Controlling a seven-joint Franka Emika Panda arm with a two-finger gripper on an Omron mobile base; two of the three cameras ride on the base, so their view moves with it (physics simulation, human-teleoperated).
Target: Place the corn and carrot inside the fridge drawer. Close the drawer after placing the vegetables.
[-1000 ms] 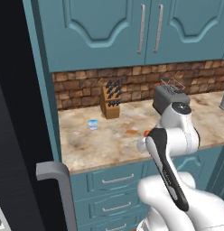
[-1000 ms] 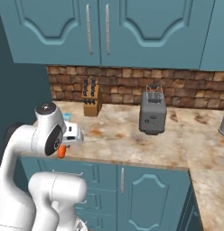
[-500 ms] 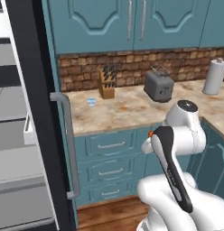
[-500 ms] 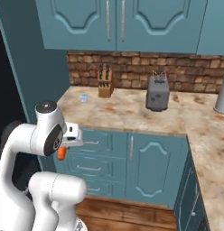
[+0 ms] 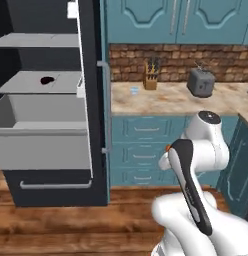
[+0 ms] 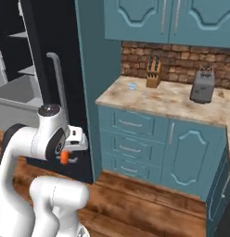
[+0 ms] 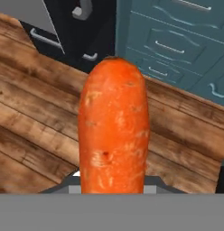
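The gripper (image 6: 66, 156) is closed on the carrot (image 7: 113, 131), which is held upright between the jaws and is seen end-on and large in the hand view, its orange skin flecked with pale marks. In the right base view the carrot (image 6: 64, 158) is seen as a small orange stub hanging below the white hand, and in the left base view only an orange speck (image 5: 168, 148) is made out beside the arm's dark link. The hand is carried low, above a wooden floor (image 7: 37, 122), in front of the teal cabinets (image 6: 135, 139). Off to the arm's left the fridge (image 5: 51, 100) is seen standing open, its dark door (image 6: 52, 69) with a grey bar handle (image 6: 59, 83) set edge-on toward the counter. The fridge drawer (image 5: 43, 142) is pulled out, a wide light-grey box with a plain front panel; its inside is seen only partly and what lies in it cannot be told. Above it a grey shelf (image 5: 41, 82) is marked by a dark spot (image 5: 46, 80). Below the drawer a dark drawer (image 5: 56, 187) with a long bar handle is shown. On the counter (image 5: 171, 100) a knife block (image 5: 151, 78), a small blue cup (image 5: 134, 90) and a toaster (image 5: 201, 82) are set against the brick wall (image 5: 196, 60), well apart from the gripper.
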